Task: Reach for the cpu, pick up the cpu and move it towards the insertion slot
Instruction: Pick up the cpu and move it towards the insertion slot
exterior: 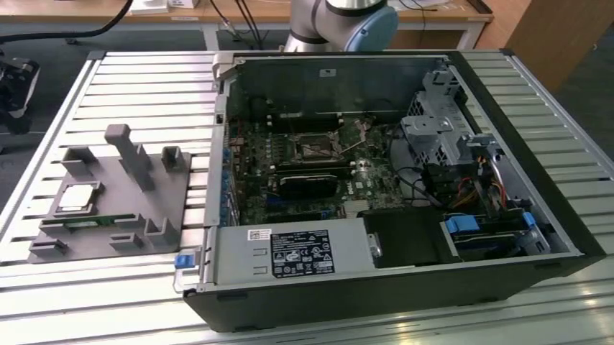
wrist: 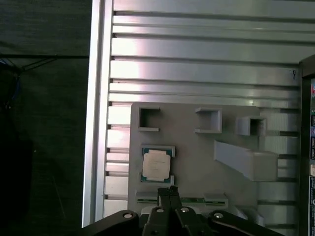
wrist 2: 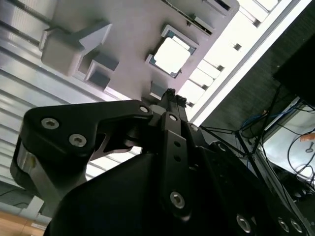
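Note:
The cpu [exterior: 77,198], a flat silvery square, lies in a recess of the grey holder block [exterior: 120,190] at the exterior view's left. Both wrist views look down on the cpu [wrist: 156,164] [wrist 2: 171,55] from above. My gripper [wrist: 168,191] [wrist 2: 170,94] hangs high up, well to the left of the block and the chip in the exterior view, not touching either. Its black fingers are pressed together with nothing between them. The insertion slot [exterior: 315,149] is the metal-framed square socket on the motherboard inside the open computer case [exterior: 384,287].
A green memory stick [wrist: 193,200] lies in the block next to the chip. The block has a tall post [exterior: 129,154] and several raised tabs. The slatted aluminium table [exterior: 144,86] carries block and case. A black card [exterior: 307,183] sits below the socket.

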Robot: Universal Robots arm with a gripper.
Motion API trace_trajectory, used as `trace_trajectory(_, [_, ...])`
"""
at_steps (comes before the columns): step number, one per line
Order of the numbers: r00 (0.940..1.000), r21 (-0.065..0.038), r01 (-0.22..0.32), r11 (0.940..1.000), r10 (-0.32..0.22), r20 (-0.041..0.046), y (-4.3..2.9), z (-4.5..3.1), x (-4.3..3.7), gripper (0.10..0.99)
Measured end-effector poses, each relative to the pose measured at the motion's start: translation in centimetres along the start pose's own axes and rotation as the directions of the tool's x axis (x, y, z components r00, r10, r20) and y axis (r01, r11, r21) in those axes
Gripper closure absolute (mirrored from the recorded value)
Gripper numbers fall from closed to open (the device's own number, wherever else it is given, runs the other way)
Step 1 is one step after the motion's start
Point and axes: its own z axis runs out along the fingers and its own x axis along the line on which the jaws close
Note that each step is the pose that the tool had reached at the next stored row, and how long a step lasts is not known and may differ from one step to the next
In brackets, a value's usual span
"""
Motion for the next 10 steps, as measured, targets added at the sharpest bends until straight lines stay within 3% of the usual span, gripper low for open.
trace_trajectory(3, [1.0,0.0,0.001,1.0,-0.001,-0.0001,-0.25,0.53,0.09,0.918])
trace_trajectory(5, [1.0,0.0,0.001,1.0,-0.001,-0.0001,-0.41,0.89,0.12,0.792])
trace_trajectory(6, [1.0,0.0,0.002,1.0,-0.002,0.0,-0.48,1.07,0.14,0.792])
trace_trajectory(8, [1.0,0.0,0.002,1.0,-0.002,0.0,-0.65,1.42,0.2,0.675])
trace_trajectory(9, [1.0,0.0,0.002,1.0,-0.002,0.0,-0.73,1.62,0.23,0.675])
trace_trajectory(10, [1.0,0.0,0.002,1.0,-0.002,-0.0001,-0.77,1.79,0.24,0.616])
